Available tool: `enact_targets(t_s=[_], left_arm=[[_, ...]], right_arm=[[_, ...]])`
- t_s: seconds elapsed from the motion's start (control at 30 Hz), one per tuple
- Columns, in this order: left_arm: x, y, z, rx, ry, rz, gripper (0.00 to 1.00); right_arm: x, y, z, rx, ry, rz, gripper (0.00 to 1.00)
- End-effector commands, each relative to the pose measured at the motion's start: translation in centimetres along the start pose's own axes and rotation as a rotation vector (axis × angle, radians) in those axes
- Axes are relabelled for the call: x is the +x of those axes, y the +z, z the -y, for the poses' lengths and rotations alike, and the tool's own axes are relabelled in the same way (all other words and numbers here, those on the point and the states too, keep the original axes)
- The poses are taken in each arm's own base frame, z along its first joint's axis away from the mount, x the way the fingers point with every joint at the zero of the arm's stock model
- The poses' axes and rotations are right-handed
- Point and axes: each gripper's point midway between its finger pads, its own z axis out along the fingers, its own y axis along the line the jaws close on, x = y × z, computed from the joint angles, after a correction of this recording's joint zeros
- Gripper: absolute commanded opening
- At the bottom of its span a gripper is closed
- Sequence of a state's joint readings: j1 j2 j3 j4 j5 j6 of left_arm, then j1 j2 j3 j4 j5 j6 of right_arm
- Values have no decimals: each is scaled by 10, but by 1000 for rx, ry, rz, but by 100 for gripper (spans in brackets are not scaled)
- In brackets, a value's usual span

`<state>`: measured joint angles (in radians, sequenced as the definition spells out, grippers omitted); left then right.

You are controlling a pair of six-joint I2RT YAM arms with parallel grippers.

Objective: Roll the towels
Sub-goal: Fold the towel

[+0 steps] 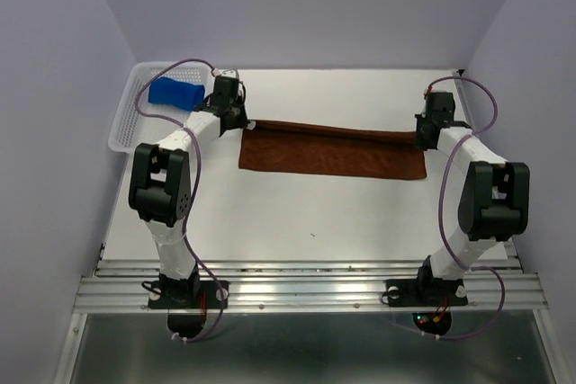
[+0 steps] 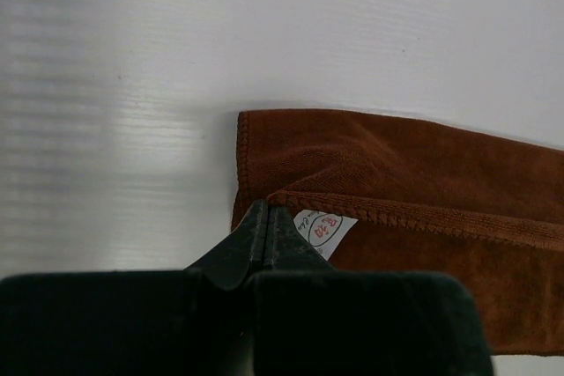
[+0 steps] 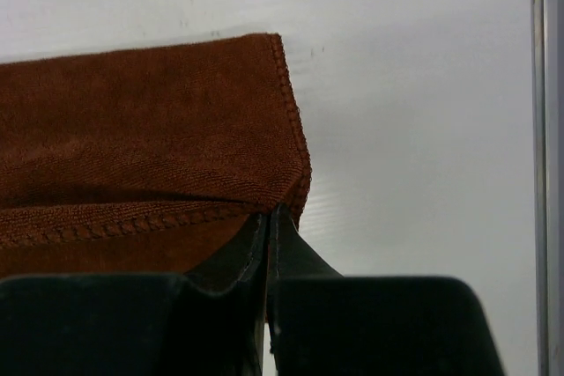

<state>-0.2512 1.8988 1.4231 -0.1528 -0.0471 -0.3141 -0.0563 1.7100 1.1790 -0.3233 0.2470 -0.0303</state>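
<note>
**Rust-brown towel held at both ends.**
The left hand is clamped on the towel's 9 o'clock end and the right hand on its 3 o'clock end. The towel lies folded lengthwise on the bench. The blue towel lies bundled in the basket at 10 o'clock.

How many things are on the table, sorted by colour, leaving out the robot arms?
blue towel: 1
rust-brown towel: 1
white basket: 1
Total: 3
</note>
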Motion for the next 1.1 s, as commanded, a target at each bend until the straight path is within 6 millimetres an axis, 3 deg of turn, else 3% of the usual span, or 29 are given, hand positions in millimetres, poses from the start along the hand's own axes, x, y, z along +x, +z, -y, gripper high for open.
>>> enact_targets(t_s=[0.0, 0.17, 0.43, 0.8, 1.07], left_arm=[[-3, -19, -10, -31, 58, 48, 0], [7, -34, 0, -26, 91, 57, 0], [26, -37, -20, -108, 86, 32, 0], [53, -27, -22, -82, 89, -26, 0], [68, -26, -21, -63, 73, -60, 0]], right_arm=[[-7, -19, 22, 63, 58, 65, 1], [7, -27, 28, 89, 62, 54, 1], [24, -28, 38, 133, 60, 21, 1], [41, -30, 34, 116, 82, -27, 1], [64, -35, 42, 172, 90, -102, 1]])
